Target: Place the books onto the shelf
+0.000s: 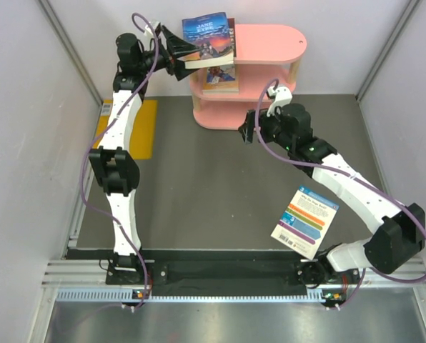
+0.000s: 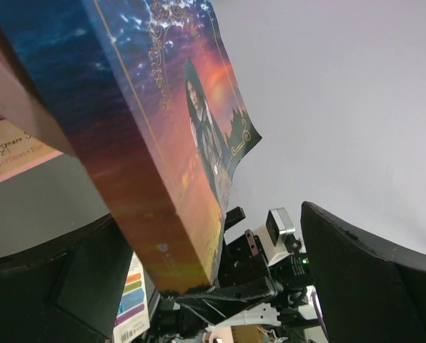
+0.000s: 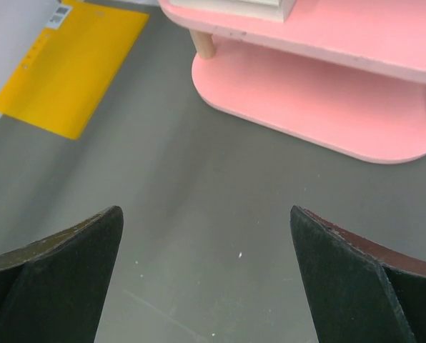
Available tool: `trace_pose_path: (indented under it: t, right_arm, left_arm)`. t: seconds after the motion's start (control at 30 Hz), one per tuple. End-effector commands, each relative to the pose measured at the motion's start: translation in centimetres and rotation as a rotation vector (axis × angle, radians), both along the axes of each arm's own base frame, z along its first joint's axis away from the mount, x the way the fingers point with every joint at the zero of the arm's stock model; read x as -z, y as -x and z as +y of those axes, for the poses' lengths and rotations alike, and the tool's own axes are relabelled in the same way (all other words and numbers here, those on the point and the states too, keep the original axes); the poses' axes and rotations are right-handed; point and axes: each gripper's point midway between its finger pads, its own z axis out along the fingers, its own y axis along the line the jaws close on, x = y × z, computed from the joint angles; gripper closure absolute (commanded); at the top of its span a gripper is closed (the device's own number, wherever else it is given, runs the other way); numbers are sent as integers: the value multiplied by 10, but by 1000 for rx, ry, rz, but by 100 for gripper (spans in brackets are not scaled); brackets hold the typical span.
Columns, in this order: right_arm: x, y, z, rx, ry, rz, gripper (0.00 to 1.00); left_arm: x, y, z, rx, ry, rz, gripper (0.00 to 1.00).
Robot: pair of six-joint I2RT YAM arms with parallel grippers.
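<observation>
**Top view.** The left end effector (image 1: 179, 51) is at the left end of the shelf (image 1: 270, 43). Its jaws are spread to either side of the overhanging edge of the blue sunset book (image 1: 208, 39), which lies on another book on the top board. A third book (image 1: 220, 77) rests on the middle board. The white striped book (image 1: 305, 221) lies flat on the tabletop (image 1: 199, 186), beside the right forearm. The right end effector (image 1: 249, 128) hangs released and empty near the bottom board.

**Left wrist view.** Both fingers (image 2: 370, 271) stand clear of the blue sunset book's corner, so there is no grip.

**Right wrist view.** The jaws are wide with nothing between them. The bottom board and a yellow rectangle (image 3: 77, 64) lie ahead.

**Handling (judged).** The white striped book is probably light, thin and flexible, with a glossy, slippery cover. Lying flat, it offers no pinch. Raise one edge first, then grip across the spine side, likely its stiffest part.
</observation>
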Motion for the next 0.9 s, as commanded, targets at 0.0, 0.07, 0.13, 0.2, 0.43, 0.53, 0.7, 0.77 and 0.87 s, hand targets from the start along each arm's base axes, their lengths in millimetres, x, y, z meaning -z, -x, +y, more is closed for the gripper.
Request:
trace_pose_path:
  t: [0.0, 0.07, 0.13, 0.2, 0.43, 0.53, 0.7, 0.77, 0.87]
  right_arm:
    - [-17, 7, 7, -30, -46, -50, 0]
    - [-14, 8, 8, -33, -50, -45, 0]
    - [-8, 8, 9, -33, -50, -34, 0]
    - [-3, 12, 12, -56, -58, -21, 0]
    - [8, 14, 15, -64, -73, 1, 0]
    - [14, 15, 15, -68, -70, 12, 0]
    - [28, 19, 13, -67, -58, 37, 0]
    - [36, 22, 13, -69, -59, 52, 0]
    - [49, 26, 12, -72, -65, 78, 0]
  left_arm:
    - [-22, 14, 18, 33, -11, -73, 1]
    - [-23, 12, 27, 20, -11, -78, 1]
    - [-28, 14, 33, 9, -12, -87, 1]
    - [-28, 17, 34, 23, -18, -93, 1]
    - [2, 28, 36, -8, -130, -54, 1]
    - [9, 27, 55, -101, -221, -100, 1]
    - [-12, 37, 70, -176, -220, -214, 16]
    - [-25, 40, 73, -175, -189, -251, 36]
    - [-36, 41, 70, -128, -132, -279, 60]
